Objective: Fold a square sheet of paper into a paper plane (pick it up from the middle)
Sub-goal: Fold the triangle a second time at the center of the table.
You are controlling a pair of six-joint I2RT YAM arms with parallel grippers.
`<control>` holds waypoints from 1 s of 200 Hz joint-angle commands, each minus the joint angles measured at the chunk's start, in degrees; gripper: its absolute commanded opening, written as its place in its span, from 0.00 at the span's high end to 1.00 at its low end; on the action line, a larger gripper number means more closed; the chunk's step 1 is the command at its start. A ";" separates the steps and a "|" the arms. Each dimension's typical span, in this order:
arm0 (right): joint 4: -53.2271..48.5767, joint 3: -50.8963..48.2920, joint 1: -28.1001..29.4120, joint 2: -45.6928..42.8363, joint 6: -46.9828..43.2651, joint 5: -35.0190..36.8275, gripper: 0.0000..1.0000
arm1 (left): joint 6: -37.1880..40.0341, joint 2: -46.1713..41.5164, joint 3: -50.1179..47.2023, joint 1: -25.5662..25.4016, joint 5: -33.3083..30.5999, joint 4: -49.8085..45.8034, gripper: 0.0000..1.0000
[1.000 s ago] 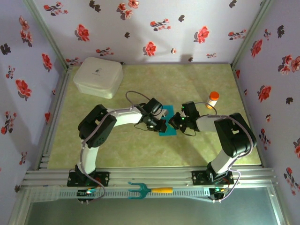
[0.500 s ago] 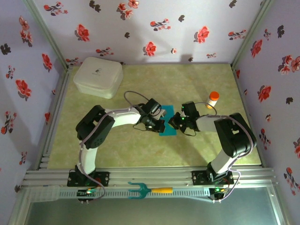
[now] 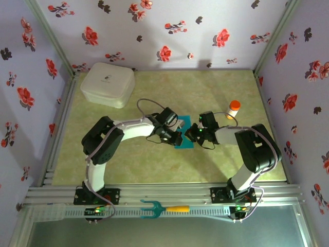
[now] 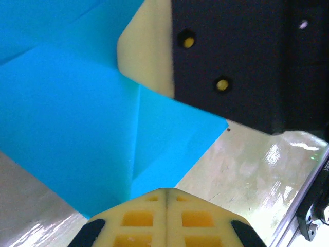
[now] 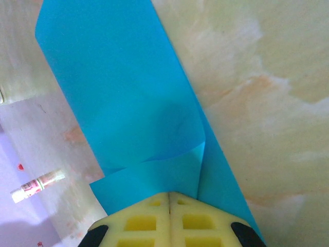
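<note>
Paper position: square sheet of paper [image 3: 183, 142] lies mid-table between left gripper [image 3: 176, 137] and right gripper [image 3: 194, 135]. Bare table [image 3: 154, 162] surrounds it, and the white box [image 3: 108, 84] is well apart. Right wrist view shows a curled flap pinched in closed jaws. Left wrist view shows creases and jaws pressed together at the sheet's edge; cannot tell whether they grip it.

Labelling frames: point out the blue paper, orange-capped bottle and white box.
blue paper [image 4: 77, 128], left wrist view, flat middle
orange-capped bottle [image 3: 233, 109], top view, its body
white box [image 3: 108, 82], top view, lid middle
</note>
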 commanded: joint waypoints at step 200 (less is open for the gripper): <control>-5.64 -1.08 0.07 1.90 -0.95 3.43 1.00 | 4.76 1.01 1.39 -0.94 -6.10 -4.67 1.00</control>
